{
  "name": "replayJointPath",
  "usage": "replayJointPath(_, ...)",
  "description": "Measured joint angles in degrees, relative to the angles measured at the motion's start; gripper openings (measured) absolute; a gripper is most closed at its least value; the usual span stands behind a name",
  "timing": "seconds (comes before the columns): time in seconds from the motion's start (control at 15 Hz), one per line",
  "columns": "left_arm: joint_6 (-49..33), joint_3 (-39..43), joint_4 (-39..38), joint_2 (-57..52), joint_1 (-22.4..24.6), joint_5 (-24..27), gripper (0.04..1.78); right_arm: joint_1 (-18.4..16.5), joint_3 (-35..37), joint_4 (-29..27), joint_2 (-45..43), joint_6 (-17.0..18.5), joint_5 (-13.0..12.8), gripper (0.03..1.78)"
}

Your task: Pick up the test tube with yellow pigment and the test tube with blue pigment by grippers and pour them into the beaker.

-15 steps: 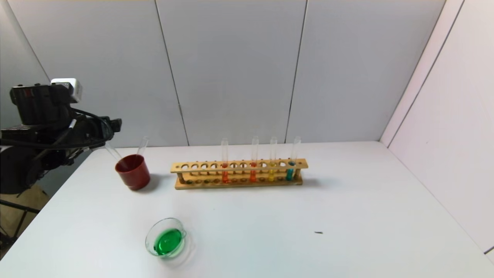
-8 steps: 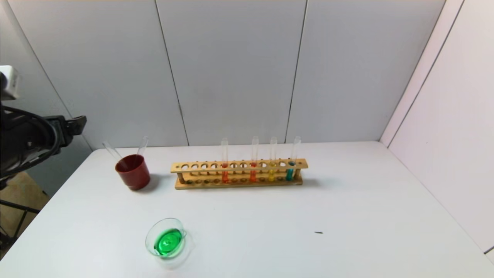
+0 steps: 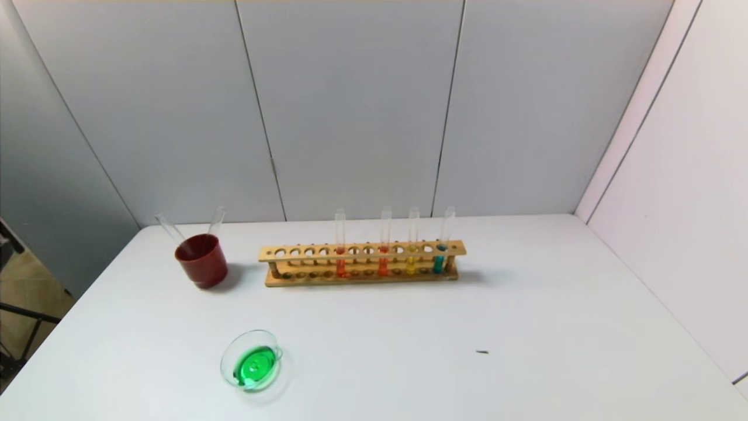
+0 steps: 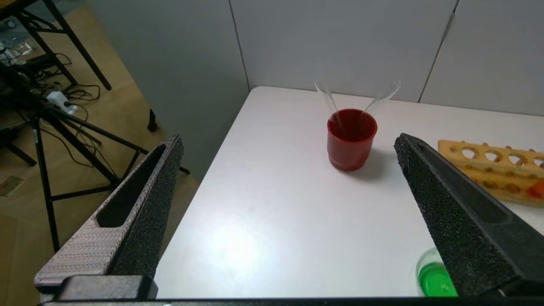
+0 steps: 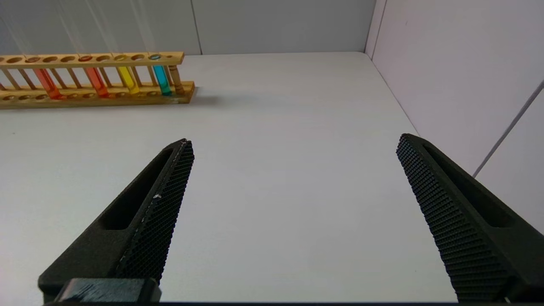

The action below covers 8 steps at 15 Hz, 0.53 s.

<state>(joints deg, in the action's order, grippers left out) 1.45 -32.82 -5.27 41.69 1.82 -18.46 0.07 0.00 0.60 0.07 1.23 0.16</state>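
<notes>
Pulling only my left arm clear: my left hand (image 4: pixel 289 212) and right hand (image 5: pixel 293 212) gape empty. Yellow tube (image 3: pixel 411 257) and blue tube (image 3: pixel 439 257) stand racked; beaker (image 3: pixel 252 365) holds green. I'd grip high, lift straight.

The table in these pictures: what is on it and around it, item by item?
table: one, white, against grey wall panels
wooden rack: one, tan, at the back middle
orange-red tubes: two, in the rack
yellow tube: one, in the rack, next to the blue one
blue tube: one, teal, near the rack's right end
red cup: one, dark red, left of the rack
empty tubes: two, clear, leaning in the cup
beaker: one, clear, green liquid, front left
left tool: one, black, open, off the table's left edge
right tool: one, black, open, over bare table
</notes>
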Motion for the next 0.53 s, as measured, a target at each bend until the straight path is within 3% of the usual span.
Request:
replayJointPath(0.33, 0.1, 1.5, 20.4, -20.5, 0.0, 0.2, 1.75, 0.0, 0.0, 0.0, 0.0, 0.0, 0.0, 1.74)
replayJointPath(0.53, 0.3, 5.1, 26.2, -30.3, -0.7, 2.7, 1.75, 0.0, 0.0, 0.0, 0.0, 0.0, 0.0, 1.74)
